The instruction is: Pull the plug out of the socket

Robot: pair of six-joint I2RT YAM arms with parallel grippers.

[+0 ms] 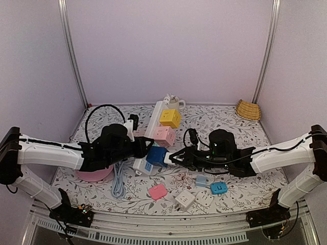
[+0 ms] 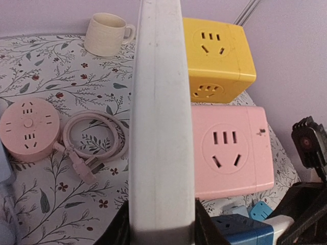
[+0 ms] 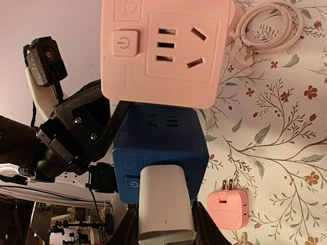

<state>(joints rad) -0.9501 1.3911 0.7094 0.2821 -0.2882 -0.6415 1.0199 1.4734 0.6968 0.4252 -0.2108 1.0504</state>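
White plastic is what both arms are clamped on. The left gripper (image 2: 161, 230) is clenched around the near end of the long power strip (image 2: 161, 127), which seems meant to hold the strip steady in the air when the other arm pulls. The right gripper (image 3: 166, 227) has its fingers pressed on either side of the white plug (image 3: 166, 201). That plug sits fully seated in the side of the blue cube socket (image 3: 158, 148), so it has not yet come out. The two grippers face each other across the blue cube, which suits a straight pull away from the braced strip. Three cube sockets sit along the strip, one each of yellow (image 2: 219, 51), pink (image 2: 230, 148) and blue. On the flowered table (image 1: 255, 132) near the right arm lie what look like five loose adapters (image 1: 185, 200), though they are small in the top view. There is also one mug (image 2: 104, 33) and one round pink socket (image 2: 28, 127) with its coiled cable.
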